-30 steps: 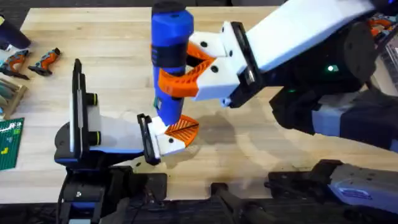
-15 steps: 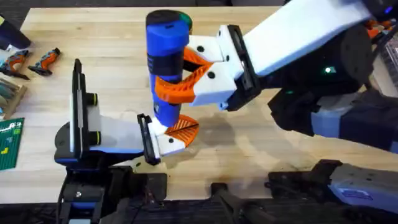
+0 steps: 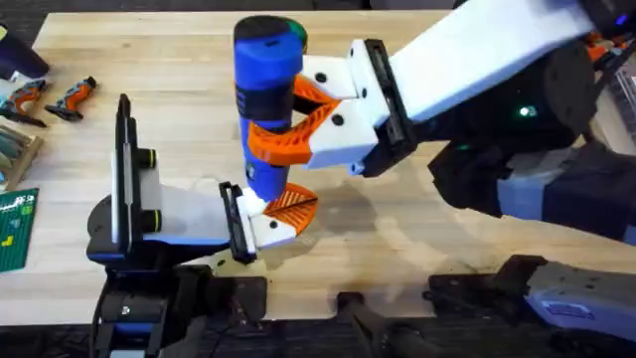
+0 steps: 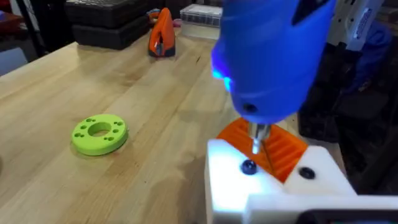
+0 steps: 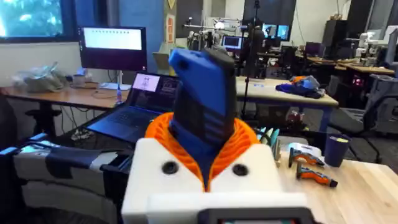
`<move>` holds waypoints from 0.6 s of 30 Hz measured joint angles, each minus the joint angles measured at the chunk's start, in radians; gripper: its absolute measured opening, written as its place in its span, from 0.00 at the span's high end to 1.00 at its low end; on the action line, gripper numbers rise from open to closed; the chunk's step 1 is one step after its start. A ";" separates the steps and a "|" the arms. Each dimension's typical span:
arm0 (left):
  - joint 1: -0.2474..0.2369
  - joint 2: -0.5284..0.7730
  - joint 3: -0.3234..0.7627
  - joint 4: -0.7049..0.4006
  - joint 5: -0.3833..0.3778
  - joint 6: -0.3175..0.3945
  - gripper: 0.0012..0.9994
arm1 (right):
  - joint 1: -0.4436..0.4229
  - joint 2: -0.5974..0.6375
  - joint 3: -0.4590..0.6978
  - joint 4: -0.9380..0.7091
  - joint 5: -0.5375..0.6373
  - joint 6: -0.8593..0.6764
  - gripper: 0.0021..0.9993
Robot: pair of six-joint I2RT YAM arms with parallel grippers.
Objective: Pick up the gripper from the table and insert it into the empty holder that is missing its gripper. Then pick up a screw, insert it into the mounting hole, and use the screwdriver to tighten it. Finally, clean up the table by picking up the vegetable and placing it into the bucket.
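Observation:
My right gripper (image 3: pixel 298 124) is shut on the blue screwdriver (image 3: pixel 266 94), which it holds upright, its orange pads (image 5: pixel 242 140) clamped on both sides. The metal tip (image 4: pixel 256 138) hovers just above a dark screw (image 4: pixel 249 167) that sits in the white holder (image 4: pixel 261 186) on my left gripper (image 3: pixel 283 214). The orange ribbed gripper (image 4: pixel 273 149) sits in that holder, right behind the tip. The vegetable is out of view, and the bucket is at the table's far left corner.
A lime-green disc (image 4: pixel 99 134) with holes lies on the wooden table (image 3: pixel 447 229) beyond the left gripper. Two orange-and-black tools (image 3: pixel 72 94) lie at the far left. A green board (image 3: pixel 15 229) sits at the left edge. The right arm spans the table's right half.
The right gripper shifted slightly left and toward me with the screwdriver, then held still. The left arm has not moved.

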 joint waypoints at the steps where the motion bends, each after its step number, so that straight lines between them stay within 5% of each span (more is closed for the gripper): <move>1: 0.000 0.000 0.000 0.000 0.000 0.000 0.99 | 0.000 0.000 0.000 0.000 0.000 0.000 0.98; 18: 0.000 0.000 0.000 0.000 0.000 0.000 0.99 | 0.006 0.013 0.020 -0.016 0.000 -0.005 0.98</move>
